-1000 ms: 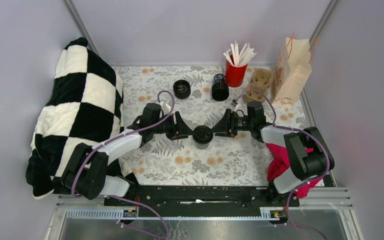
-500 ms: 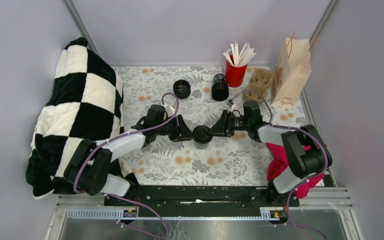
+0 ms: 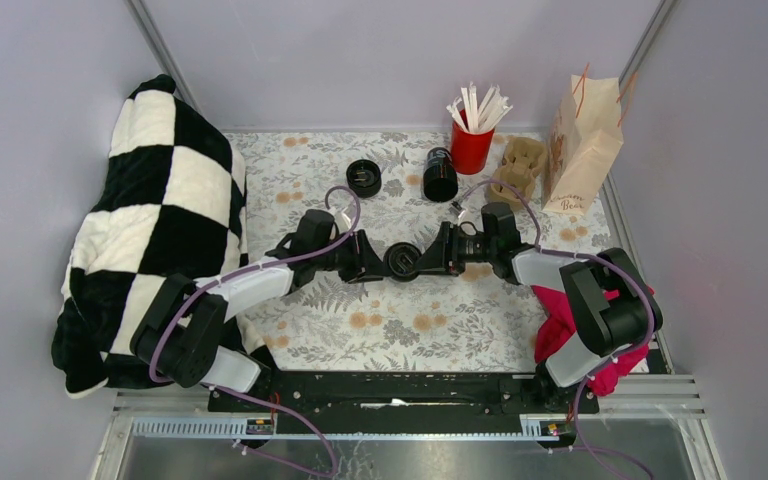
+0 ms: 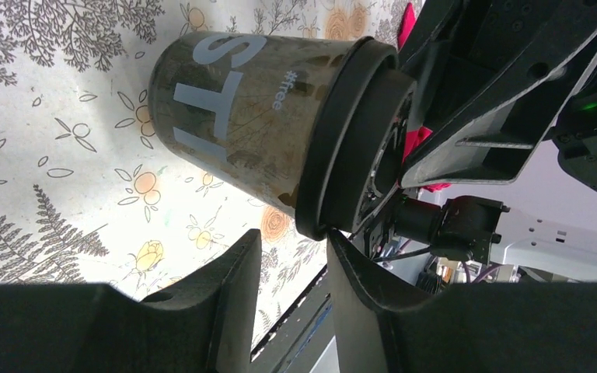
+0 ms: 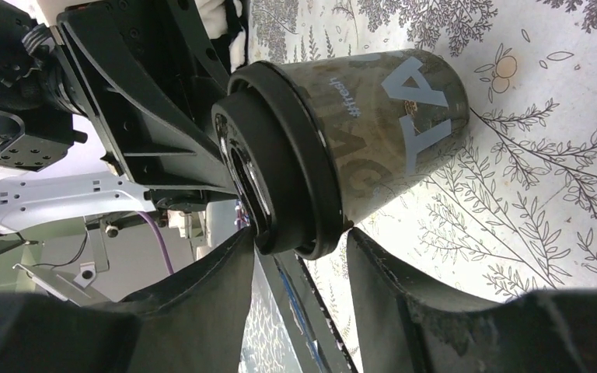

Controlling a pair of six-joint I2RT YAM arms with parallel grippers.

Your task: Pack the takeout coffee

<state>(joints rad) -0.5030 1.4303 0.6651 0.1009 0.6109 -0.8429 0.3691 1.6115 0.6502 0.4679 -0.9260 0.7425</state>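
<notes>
At frame centre, takeout coffee (image 3: pixel 403 262) between both grippers: right gripper (image 3: pixel 426 262) clamps lid rim (image 5: pixel 288 155); left gripper (image 3: pixel 380 268) at rim, grip cannot tell.

The left arm (image 3: pixel 245 285) and the right arm (image 3: pixel 605 310) are built alike: smooth light-grey shells on the long links and bulky, rounded matt-black housings at the joints. 1 thin purple cable (image 3: pixel 341 203) loops along each arm. The left gripper (image 3: pixel 380 264) and the right gripper (image 3: pixel 428 262) are black all over, each with 2 broad, flat, tapering plastic fingers (image 5: pixel 202 303) on an angular frame. A small green light (image 4: pixel 591 104) glows on the right wrist housing. Both bases are fixed to 1 long black bar (image 3: pixel 400 390).
</notes>
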